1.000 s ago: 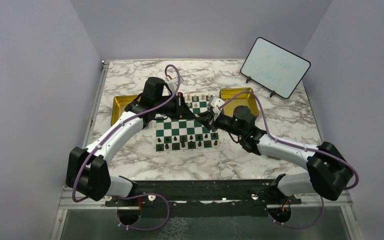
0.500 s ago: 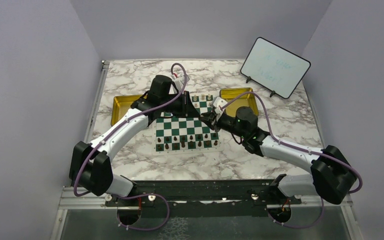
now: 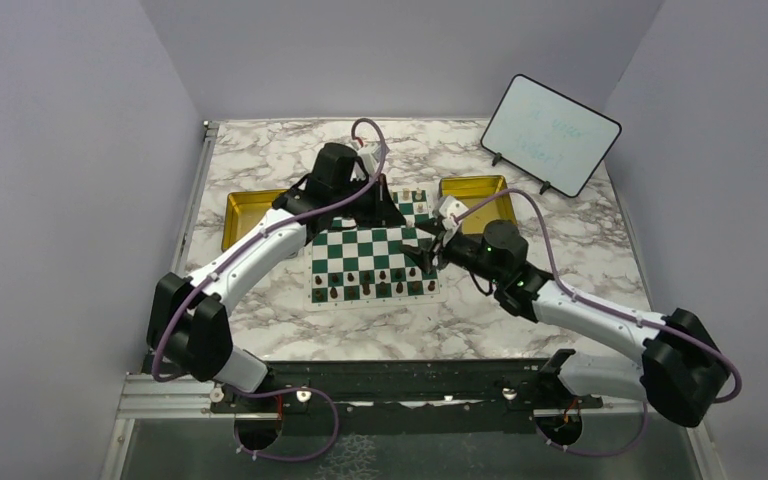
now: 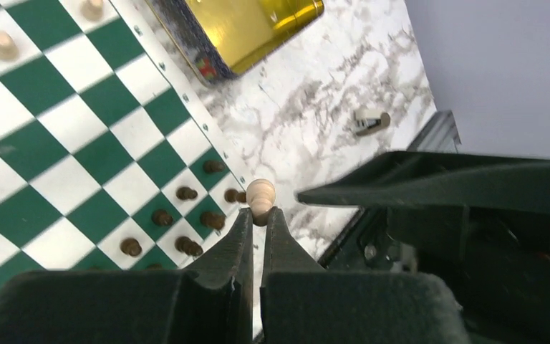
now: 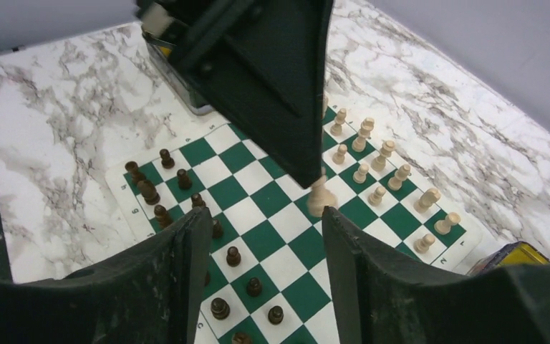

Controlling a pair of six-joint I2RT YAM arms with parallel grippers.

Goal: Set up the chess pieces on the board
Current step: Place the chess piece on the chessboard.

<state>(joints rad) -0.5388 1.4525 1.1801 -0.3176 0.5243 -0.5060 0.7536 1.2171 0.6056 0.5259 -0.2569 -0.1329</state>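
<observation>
- Since a second earlier both arms have swung toward the right of the top view. The left gripper (image 4: 258, 213) now reaches farther over the far half of the board (image 4: 64, 136). The right gripper (image 5: 263, 216) has drawn back from it toward the board's right edge.
- Left jaws are pressed together on a single cream piece (image 4: 261, 195), pinched low on its stem, with a rounded end projecting past the fingertips.
- The held piece's long axis runs in line with the fingers. In the right wrist view it hangs close to upright, wider end lowest, over a square beside the cream pieces (image 5: 399, 175). It is well clear of the board.
- Right jaws stand apart with nothing between them, high over the board's right side and facing the held piece.
- Cream pieces stand upright in the far rows and dark pieces (image 5: 184, 178) in the two near rows. The ranks between them are bare checks, the widest free room on the board.
- The board's white border rings the checks and lies flat on the marble table (image 3: 290, 310).
- A left-hand gold tray (image 3: 245, 215) and a right-hand gold tray (image 3: 480, 190) lie just beside the board's far corners.
- A whiteboard (image 3: 550, 133) stands well apart at the far right.
</observation>
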